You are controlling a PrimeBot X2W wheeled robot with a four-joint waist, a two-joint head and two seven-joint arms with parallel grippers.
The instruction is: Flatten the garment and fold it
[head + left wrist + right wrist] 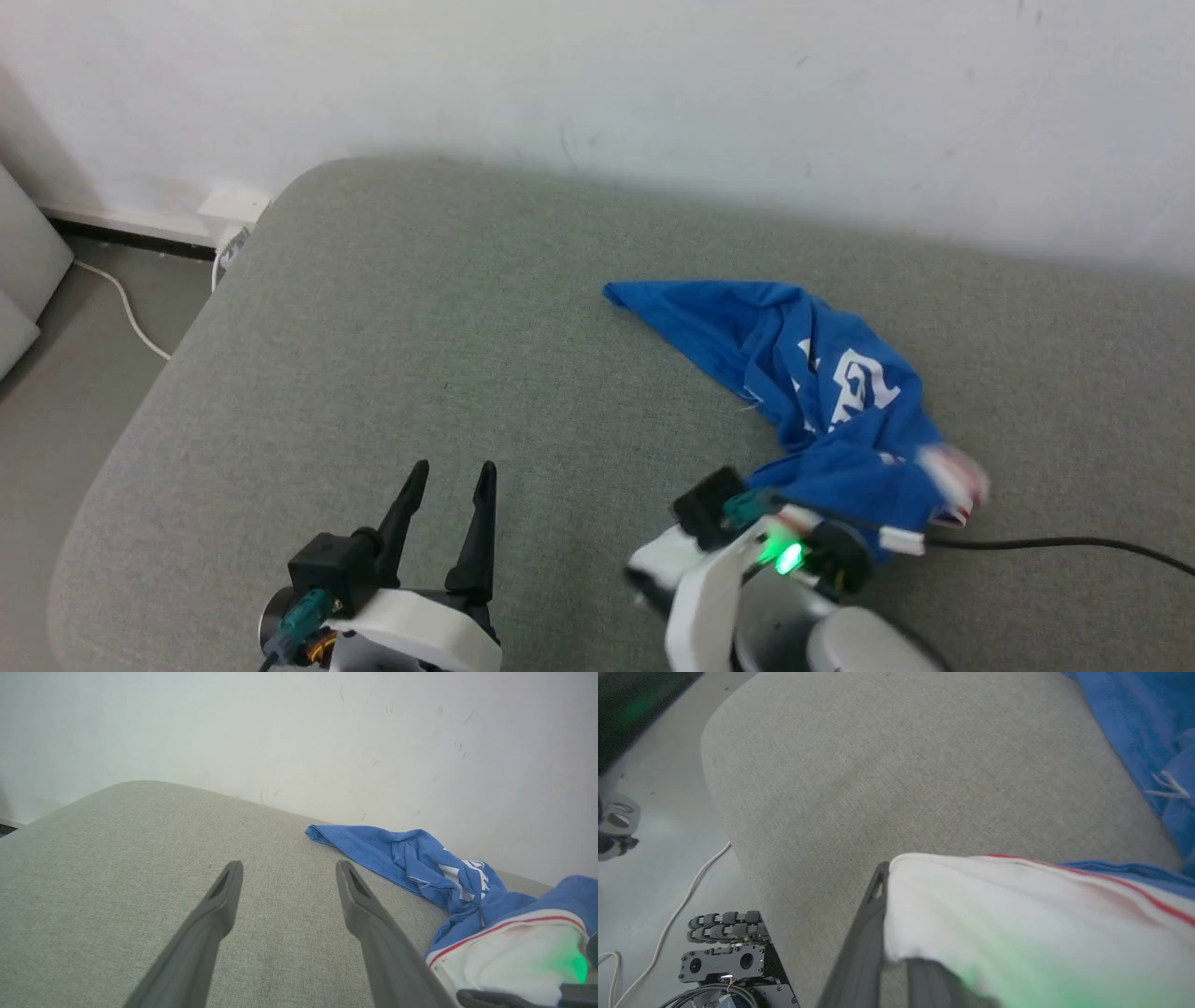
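The garment [822, 392] is a royal-blue jersey lying crumpled at the right of the grey cushion, with part of its white lettering showing. Its near end, a white sleeve [1017, 914] with red-and-white trim, is lifted and draped over my right gripper [808, 537]. That gripper's fingers [868, 933] stand close together, shut on the sleeve cloth. My left gripper [454, 471] hovers open over bare cushion, well to the left of the garment and holding nothing. In the left wrist view the left gripper [288, 868] points toward the wall, with the garment [420, 868] off to its right.
The grey cushion [373, 373] has a rounded left edge and reaches back to a white wall [653, 93]. Floor with a white cable [121, 308] lies to the left. A black cable [1074, 543] runs right from my right wrist. My wheeled base [724, 956] sits below the cushion's edge.
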